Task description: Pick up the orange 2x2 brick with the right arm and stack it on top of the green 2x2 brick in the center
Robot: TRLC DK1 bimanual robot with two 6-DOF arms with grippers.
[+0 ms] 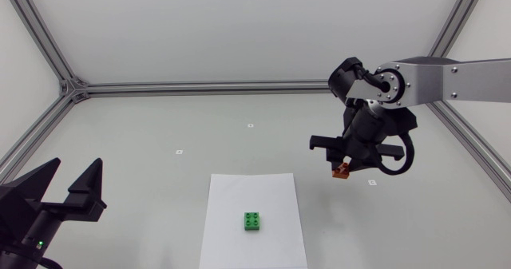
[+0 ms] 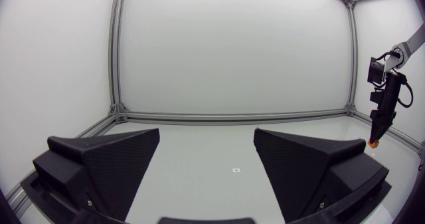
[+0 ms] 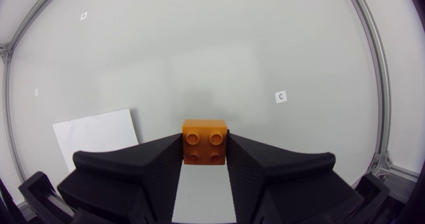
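The head camera looks down from high above on the whole table [image 1: 160, 125]. The left wrist camera sits low, facing across it. The right wrist camera looks down from near. All three share the orange 2x2 brick [image 3: 205, 134] between the fingers of the right gripper [image 3: 205, 147].

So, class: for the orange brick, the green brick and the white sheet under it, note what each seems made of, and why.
The orange brick: likely moulded plastic, smooth, slight sheen; round studs and crisp edges. The green brick: probably the same plastic, by its studded top and even colour; finish too small to judge. The white sheet: seemingly paper, matte, thin and flat.
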